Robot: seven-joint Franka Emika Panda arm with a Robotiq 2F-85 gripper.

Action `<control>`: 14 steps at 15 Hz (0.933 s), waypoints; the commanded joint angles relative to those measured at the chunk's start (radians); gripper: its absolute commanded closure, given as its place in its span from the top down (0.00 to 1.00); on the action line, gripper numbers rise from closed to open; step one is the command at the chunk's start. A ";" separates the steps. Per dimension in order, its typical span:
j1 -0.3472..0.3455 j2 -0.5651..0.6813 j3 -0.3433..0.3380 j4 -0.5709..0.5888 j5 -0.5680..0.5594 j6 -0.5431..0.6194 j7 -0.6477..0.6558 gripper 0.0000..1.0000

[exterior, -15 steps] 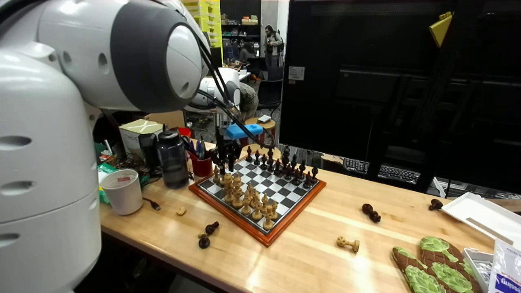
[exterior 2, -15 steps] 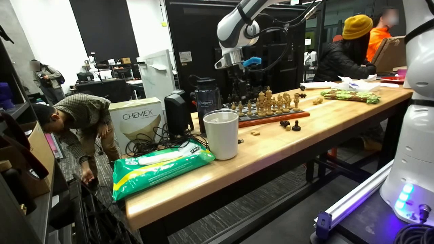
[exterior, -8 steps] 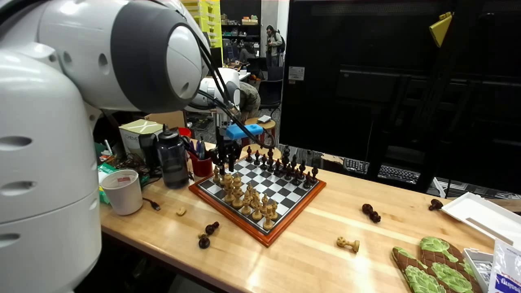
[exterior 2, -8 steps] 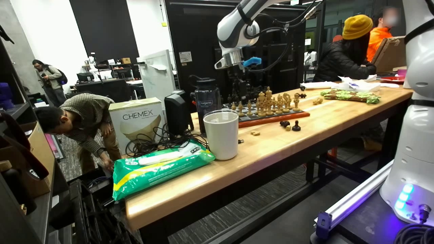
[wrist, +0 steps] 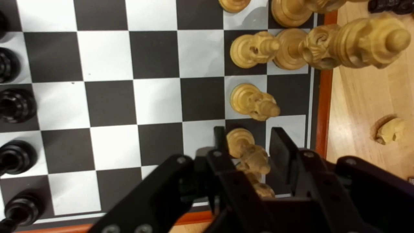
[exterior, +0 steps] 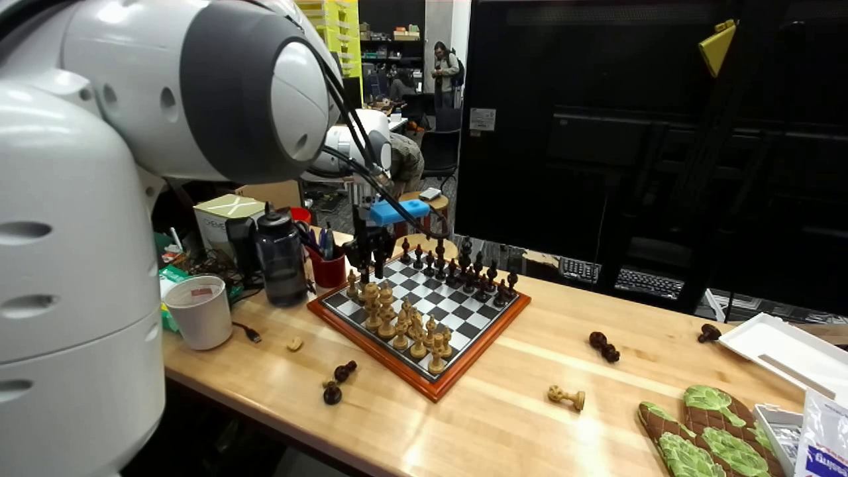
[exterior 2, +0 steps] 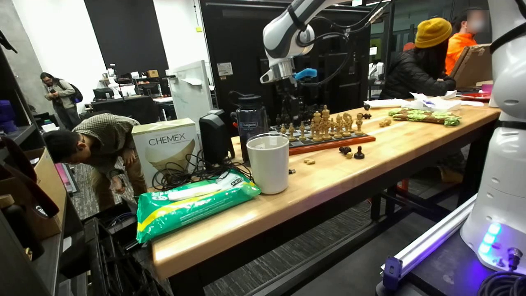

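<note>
Tan and upright, one chess piece [wrist: 248, 149] is seen in the wrist view between the spread fingers of the gripper [wrist: 249, 136]. It is placed near a corner of the chessboard [wrist: 157, 100], beside other tan pieces [wrist: 247, 98]; dark pieces [wrist: 16, 105] are ranged opposite.

Chessboard [exterior: 487, 336]: set on the table [exterior: 503, 417], chessmen [exterior: 436, 360] being lined along two opposite sides.
Gripper [exterior: 371, 273]: positioned above the chessboard; one chessman [wrist: 239, 140] is seen between its jaws in the wrist view.
Left of the chessboard, in an exterior view: the pen holder [exterior: 329, 271] is placed nearest, then the bottle [exterior: 283, 268], then the cup [exterior: 199, 321].
Right, same view: a few loose pieces are laid on their sides, the oven mitt [exterior: 735, 437] farther right.
</note>
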 commanded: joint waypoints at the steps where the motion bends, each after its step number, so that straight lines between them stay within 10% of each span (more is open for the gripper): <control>1: 0.011 -0.021 -0.008 0.008 -0.035 -0.017 0.004 0.39; 8: -0.002 -0.114 -0.029 0.038 -0.037 -0.085 0.085 0.26; 10: -0.019 -0.151 -0.049 0.078 -0.007 -0.158 0.134 0.54; 14: -0.063 -0.197 -0.108 0.169 0.046 -0.301 0.243 0.70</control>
